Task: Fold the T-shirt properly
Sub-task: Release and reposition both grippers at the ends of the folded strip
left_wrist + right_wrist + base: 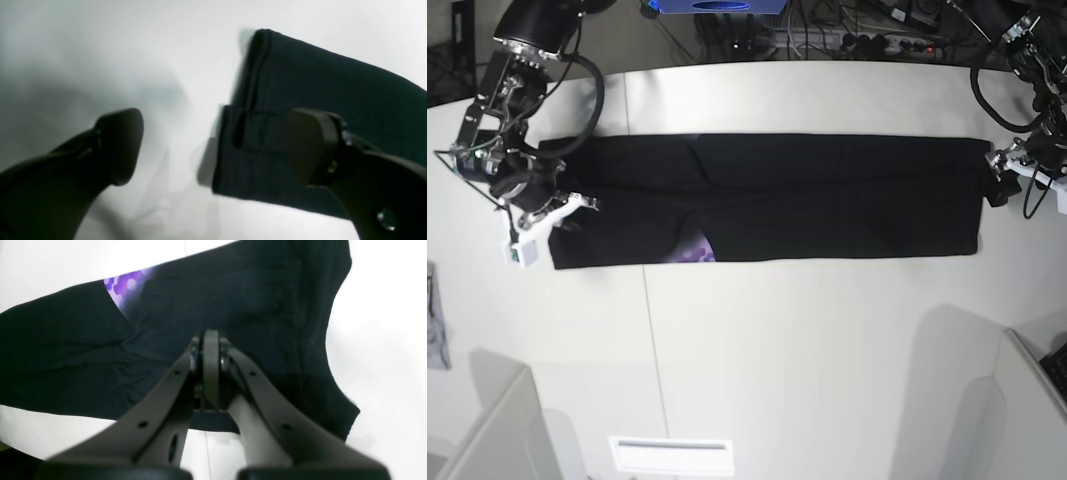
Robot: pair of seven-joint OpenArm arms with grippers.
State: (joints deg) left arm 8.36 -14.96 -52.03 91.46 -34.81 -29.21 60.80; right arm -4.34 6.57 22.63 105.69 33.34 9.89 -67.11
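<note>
The black T-shirt (827, 200) lies as a long flat strip across the white table, with a bit of purple print (693, 250) showing at its front edge. In the left wrist view its hemmed end (300, 86) rests on the table. My left gripper (217, 146) stands open over that end, one finger over the cloth and the other over bare table, holding nothing. In the base view this gripper (999, 178) is at the strip's right end. My right gripper (210, 340) is shut at the strip's left end (567, 205), its tips well above the cloth (267, 306), holding nothing.
A small grey cloth (435, 330) hangs at the table's left edge. White partitions stand at the front left (487, 430) and front right (1037, 400). A white label (670, 455) sits at the front edge. Cables and equipment (827, 25) line the back.
</note>
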